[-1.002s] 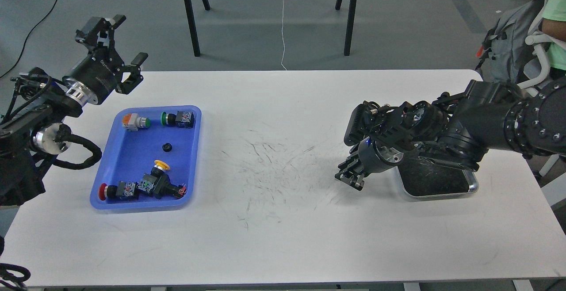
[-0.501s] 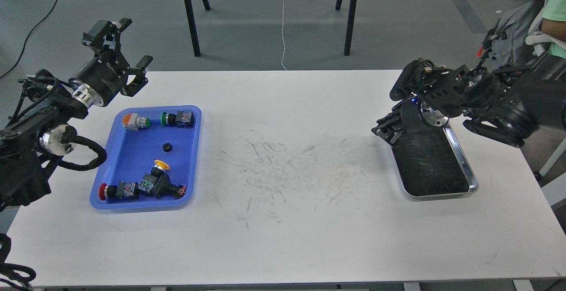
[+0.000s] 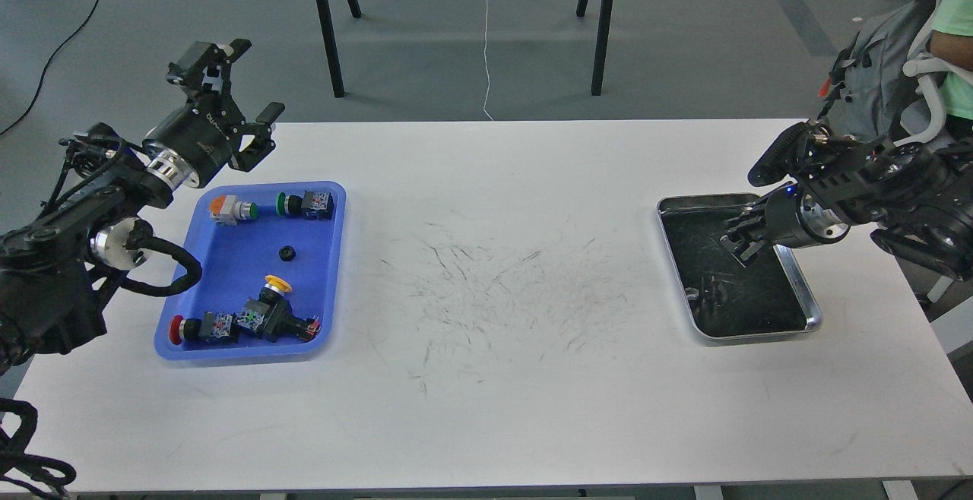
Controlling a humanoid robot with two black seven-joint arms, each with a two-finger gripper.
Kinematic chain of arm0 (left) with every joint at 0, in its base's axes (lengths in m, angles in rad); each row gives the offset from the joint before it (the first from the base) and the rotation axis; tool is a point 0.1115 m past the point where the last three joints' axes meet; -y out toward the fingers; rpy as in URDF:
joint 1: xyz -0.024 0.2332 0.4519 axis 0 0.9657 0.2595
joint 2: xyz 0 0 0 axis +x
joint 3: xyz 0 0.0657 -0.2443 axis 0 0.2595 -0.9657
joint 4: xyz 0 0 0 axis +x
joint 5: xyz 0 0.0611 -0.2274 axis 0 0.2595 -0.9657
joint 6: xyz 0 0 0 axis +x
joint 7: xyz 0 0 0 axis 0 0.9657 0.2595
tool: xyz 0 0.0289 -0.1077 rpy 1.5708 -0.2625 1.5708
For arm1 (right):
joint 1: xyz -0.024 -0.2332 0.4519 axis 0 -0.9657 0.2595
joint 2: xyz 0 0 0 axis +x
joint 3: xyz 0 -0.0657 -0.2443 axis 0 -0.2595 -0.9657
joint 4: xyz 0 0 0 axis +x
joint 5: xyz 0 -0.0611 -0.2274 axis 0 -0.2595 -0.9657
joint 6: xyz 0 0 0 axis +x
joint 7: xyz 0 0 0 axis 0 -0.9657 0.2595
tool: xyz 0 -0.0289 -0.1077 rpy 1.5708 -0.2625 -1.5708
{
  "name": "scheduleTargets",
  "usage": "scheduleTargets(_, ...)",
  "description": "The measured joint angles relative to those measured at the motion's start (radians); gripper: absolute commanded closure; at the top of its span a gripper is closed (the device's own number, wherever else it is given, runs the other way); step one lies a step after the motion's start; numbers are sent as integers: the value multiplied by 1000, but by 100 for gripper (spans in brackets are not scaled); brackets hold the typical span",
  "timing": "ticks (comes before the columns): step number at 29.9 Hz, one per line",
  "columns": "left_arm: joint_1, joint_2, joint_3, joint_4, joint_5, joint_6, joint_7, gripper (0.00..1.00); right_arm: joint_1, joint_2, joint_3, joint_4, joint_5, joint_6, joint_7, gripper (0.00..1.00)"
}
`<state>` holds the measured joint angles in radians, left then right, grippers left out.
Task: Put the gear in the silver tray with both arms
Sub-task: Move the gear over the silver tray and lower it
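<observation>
The small black round gear (image 3: 286,253) lies on the floor of the blue plastic tray (image 3: 228,272), about midway along it, apart from the coloured push-button switches (image 3: 243,323) at the tray's near end and those at its far end. The left black two-finger gripper (image 3: 242,88) hangs above the tray's far rim with its jaws spread wide and nothing between them. From those jaws the gear sits nearer the robot and a little to the right, down on the tray floor. Being round, it offers no long axis to line up with.

The right black two-finger gripper (image 3: 739,240) is well away across the white table (image 3: 486,409), hovering over the shallow shiny silver tray (image 3: 798,287) with the dark scratched bottom. Its fingers are dark and seen end-on, but they are closed, with nothing visible between them.

The left arm is plainly the nearer one to the gear, so the pick likely falls to it: a drop toward the robot and down.
</observation>
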<state>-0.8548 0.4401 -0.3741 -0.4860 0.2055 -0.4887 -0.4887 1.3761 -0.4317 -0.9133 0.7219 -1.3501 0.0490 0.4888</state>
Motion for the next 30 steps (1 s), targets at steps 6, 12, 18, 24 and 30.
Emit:
scheduleTargets(6, 0, -8, 3, 0, 0, 0, 0, 0, -63, -10, 4, -74, 1, -2, 0, 98)
scheduleTargets(12, 1, -13, 3, 0, 0, 0, 0, 0, -84, -8, 7, -103, 1, -3, 0, 98)
scheduleTargets(18, 2, -14, 3, 0, 0, 0, 0, 0, -84, 5, 26, -109, 2, -6, 0, 98)
scheduleTargets(24, 3, -14, 3, 0, 0, 0, 0, 0, -90, 17, 35, -116, 2, -7, 0, 97)
scheduleTargets(30, 4, -14, 3, 0, 0, 0, 0, 0, -103, 21, 36, -123, 2, -8, 0, 93)
